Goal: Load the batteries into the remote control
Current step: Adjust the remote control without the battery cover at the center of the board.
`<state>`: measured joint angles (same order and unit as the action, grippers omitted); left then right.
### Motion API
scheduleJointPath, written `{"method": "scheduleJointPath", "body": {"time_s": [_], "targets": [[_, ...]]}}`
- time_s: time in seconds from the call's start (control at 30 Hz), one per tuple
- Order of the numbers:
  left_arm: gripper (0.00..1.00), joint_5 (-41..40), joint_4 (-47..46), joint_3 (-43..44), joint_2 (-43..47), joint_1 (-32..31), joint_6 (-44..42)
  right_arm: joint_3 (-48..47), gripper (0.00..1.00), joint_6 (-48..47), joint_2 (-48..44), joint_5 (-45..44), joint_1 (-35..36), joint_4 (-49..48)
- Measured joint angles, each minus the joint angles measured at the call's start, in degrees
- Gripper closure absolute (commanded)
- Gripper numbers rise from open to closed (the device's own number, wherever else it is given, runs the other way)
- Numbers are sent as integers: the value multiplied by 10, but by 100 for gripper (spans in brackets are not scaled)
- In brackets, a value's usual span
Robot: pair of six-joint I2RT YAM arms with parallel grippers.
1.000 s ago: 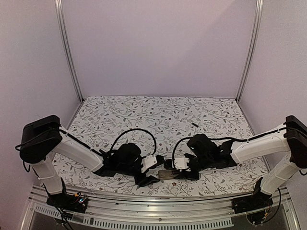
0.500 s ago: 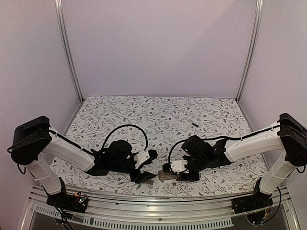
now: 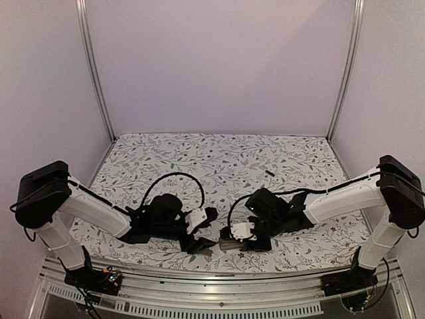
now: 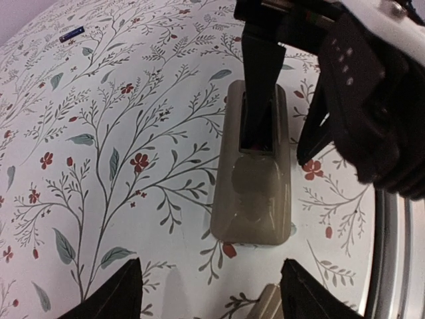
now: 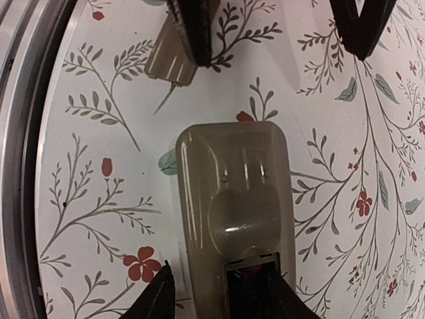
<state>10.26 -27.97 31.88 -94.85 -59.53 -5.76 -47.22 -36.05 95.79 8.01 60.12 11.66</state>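
The remote control (image 4: pixel 255 193) lies back up on the flowered table, its battery recess (image 5: pixel 251 286) open at the end under my right gripper. It also shows in the top view (image 3: pixel 226 244). My right gripper (image 5: pixel 218 296) is open and low over that end, with one finger (image 4: pixel 260 80) reaching into the recess and the other beside the remote. Something dark with a purple glint sits in the recess; I cannot tell what. One dark battery (image 3: pixel 269 172) lies far back on the table (image 4: pixel 72 33). My left gripper (image 4: pixel 212 292) is open and empty, just short of the remote's other end.
The tan-grey cover piece (image 5: pixel 171 60) lies beside the remote's free end, under one finger of my left gripper; its tip shows in the left wrist view (image 4: pixel 269 307). The table's metal front rail (image 5: pixel 20 166) runs close by. Both arms meet near the front middle (image 3: pixel 219 232).
My left gripper drew back to the left, away from the remote, then stayed. My right gripper lowered slightly, staying over the remote.
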Motion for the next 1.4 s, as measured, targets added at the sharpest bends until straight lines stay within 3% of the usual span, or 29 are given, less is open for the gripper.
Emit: {"method": "scheduleJointPath", "body": {"time_s": [0.73, 0.8, 1.0, 1.4], "targets": [[29, 0, 0, 0, 0, 1, -2, -5, 100, 7, 6, 0, 2, -2], [29, 0, 0, 0, 0, 1, -2, -5, 96, 9, 6, 0, 2, -2], [29, 0, 0, 0, 0, 1, -2, -7, 68, 18, 5, -1, 2, 0], [29, 9, 2, 1, 0, 1, -2, -24, 59, 42, 0, 4, 2, 37]]}}
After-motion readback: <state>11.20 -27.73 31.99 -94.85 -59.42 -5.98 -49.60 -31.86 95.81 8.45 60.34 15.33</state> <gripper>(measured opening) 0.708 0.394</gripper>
